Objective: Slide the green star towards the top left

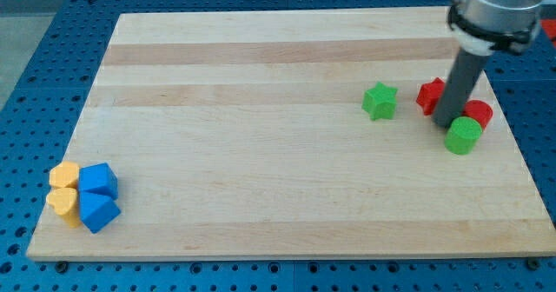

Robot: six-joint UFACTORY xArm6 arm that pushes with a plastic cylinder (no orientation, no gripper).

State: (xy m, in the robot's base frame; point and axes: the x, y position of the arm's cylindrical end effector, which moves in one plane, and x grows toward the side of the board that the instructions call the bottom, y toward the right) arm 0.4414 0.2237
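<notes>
Camera view: my tip [445, 123] amid red blocks, right of green star [380, 101]. No fingers, only rod. Risk: dragging green cylinder [464, 136] along.

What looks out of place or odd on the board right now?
Nothing is damaged or off the wooden board. One oddity: my tip sits among the red blocks and the green cylinder, to the view's right of the green star, not touching the star.

wooden board [261, 179], green star [380, 101], coloured blocks
</notes>
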